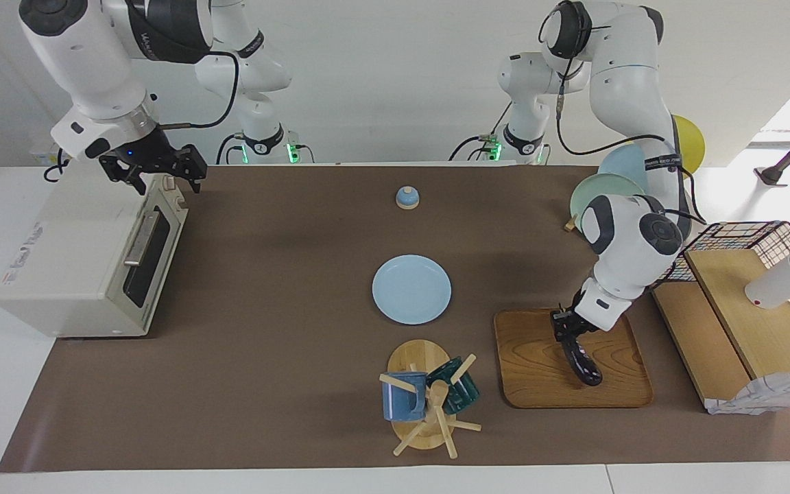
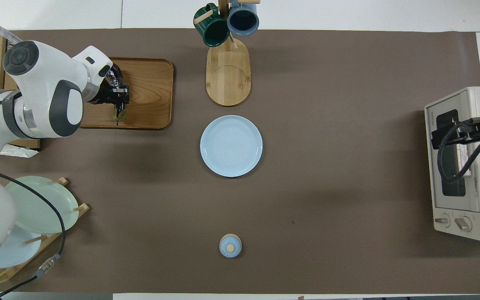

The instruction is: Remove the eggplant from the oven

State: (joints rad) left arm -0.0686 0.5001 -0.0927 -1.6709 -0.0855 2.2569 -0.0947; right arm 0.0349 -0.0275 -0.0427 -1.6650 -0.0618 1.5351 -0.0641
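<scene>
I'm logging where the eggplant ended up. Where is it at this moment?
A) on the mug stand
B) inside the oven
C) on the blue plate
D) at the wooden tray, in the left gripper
D: the left gripper holds the eggplant with its tip down on the wooden tray, while the oven door is closed.

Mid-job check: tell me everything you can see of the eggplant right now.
The eggplant is small, slender, glossy and dark purple-black. It is out of the oven, whose door looks closed, and sits over the wooden tray at the left arm's end of the table. The left gripper is at its upper end; the lower end slants down to the tray. Whether it rests on the wood or the gripper grips it cannot be told.
</scene>
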